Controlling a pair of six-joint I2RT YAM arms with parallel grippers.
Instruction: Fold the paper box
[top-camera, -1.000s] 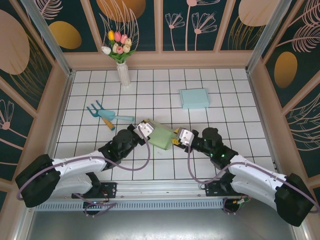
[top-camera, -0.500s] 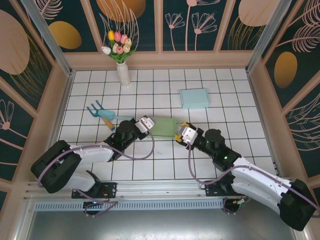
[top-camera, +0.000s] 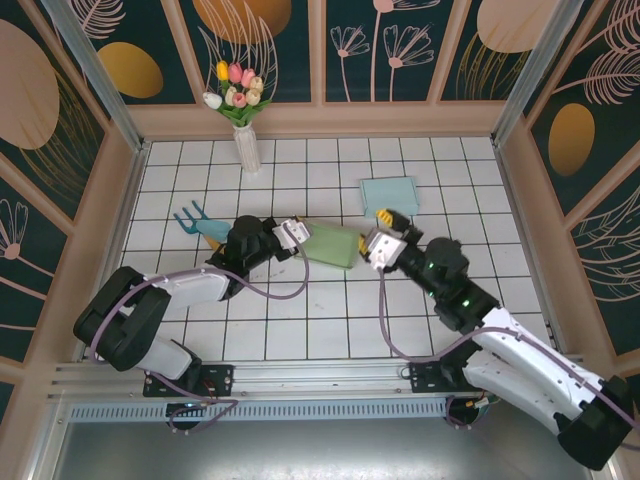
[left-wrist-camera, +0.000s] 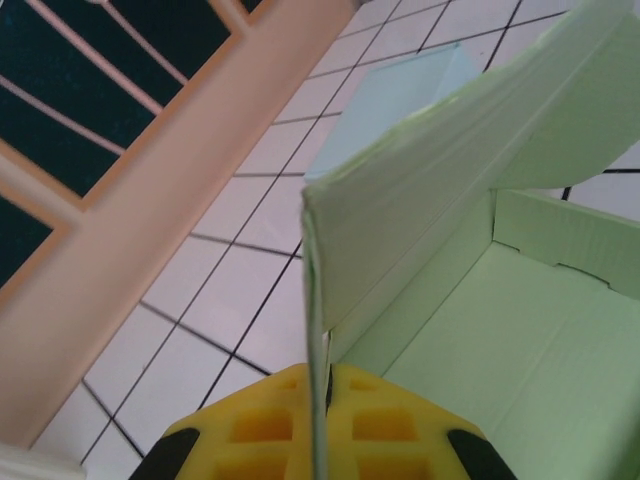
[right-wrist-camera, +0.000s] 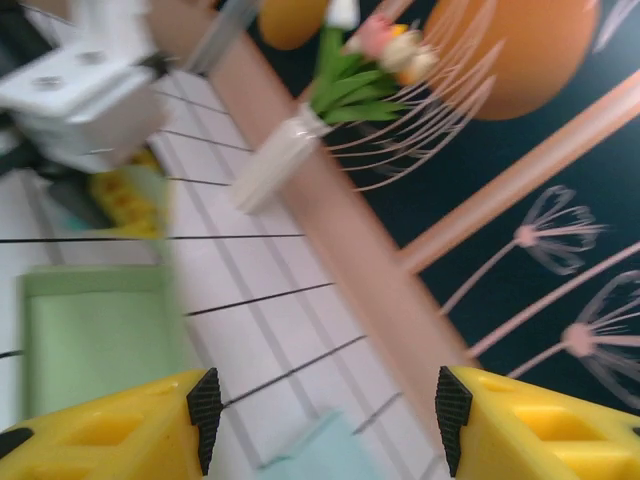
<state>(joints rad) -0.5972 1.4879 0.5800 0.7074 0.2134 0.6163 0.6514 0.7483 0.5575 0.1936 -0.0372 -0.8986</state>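
Observation:
The pale green paper box (top-camera: 330, 245) lies mid-table, open, with one flap standing up. My left gripper (top-camera: 297, 234) is shut on the thin edge of its left wall. The left wrist view shows the yellow jaws (left-wrist-camera: 325, 400) pressed on that edge, with the box's inside (left-wrist-camera: 520, 330) to the right. My right gripper (top-camera: 385, 222) hovers just right of the box, open and apart from it. Its wrist view is blurred, with nothing between the fingertips of the gripper (right-wrist-camera: 320, 410); the green box (right-wrist-camera: 90, 330) lies at lower left.
A light blue folded box (top-camera: 390, 192) sits behind the right gripper. A vase of tulips (top-camera: 245, 145) stands at the back wall. A blue hand rake and trowel (top-camera: 205, 228) lie left of the left gripper. Walls enclose the tiled table.
The right gripper has opened, let go of the green box and moved back and right. The left gripper has carried the box farther from the arm bases.

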